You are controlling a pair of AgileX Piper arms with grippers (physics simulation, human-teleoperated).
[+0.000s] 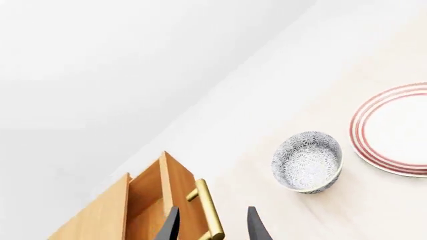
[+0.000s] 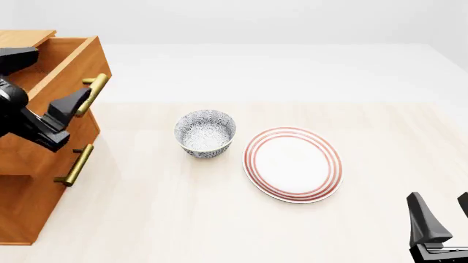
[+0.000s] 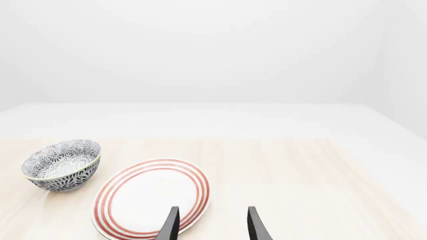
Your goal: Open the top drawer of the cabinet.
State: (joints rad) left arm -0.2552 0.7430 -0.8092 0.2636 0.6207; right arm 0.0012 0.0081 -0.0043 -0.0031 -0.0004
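A wooden cabinet with three stacked drawers stands at the left edge of a pale surface. Its top drawer juts forward of the two below, already pulled partly out, with the hollow inside showing in the left wrist view. A brass bar handle runs across its front.

The left tool is at that handle. In the left wrist view its two dark fingers stand apart, the bar lying between them nearer one finger; the fingers are spread rather than pinching, and whether either touches the brass cannot be told. The right tool rests near the bottom right corner of the surface, fingers apart, holding nothing.

A blue-patterned bowl sits near the middle of the surface, with a red-ringed plate just beside it toward the right edge, both well apart from the cabinet.

To finish the pull well, the left tool should probably close squarely on the bar's middle, then draw straight out along the drawer's slide, avoiding any sideways or upward drag that might jam the drawer or tip the cabinet.
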